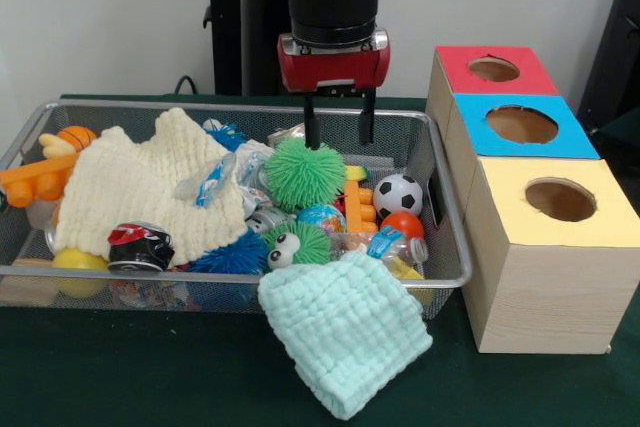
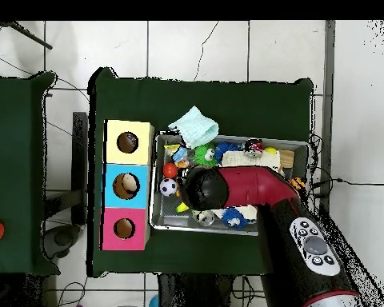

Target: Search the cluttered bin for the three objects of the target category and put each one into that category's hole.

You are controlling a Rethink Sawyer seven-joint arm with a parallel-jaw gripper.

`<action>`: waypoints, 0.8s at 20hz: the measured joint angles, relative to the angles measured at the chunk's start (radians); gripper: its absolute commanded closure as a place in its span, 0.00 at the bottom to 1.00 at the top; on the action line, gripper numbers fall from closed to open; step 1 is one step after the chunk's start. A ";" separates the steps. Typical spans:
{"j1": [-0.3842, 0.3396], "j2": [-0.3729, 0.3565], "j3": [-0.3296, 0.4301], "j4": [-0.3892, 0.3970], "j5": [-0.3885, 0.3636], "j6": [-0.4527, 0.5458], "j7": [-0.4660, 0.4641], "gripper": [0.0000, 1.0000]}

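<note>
The claw hangs over the wire mesh bin, its two black fingers parted and holding nothing, tips just above the green spiky ball. Around that ball lie a small soccer ball, a red ball and a cream cloth spread over the left half. A mint cloth droops over the bin's front rim onto the green tabletop. Beside the bin stand the red box, blue box and yellow box, each with a round hole

Claw open, pointing straight down
</note>
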 measured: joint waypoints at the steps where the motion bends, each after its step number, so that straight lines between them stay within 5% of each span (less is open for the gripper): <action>1: -0.011 0.005 0.000 -0.001 0.000 0.000 0.000 0.00; 16: -0.189 0.102 0.005 -0.062 -0.018 0.000 0.000 0.00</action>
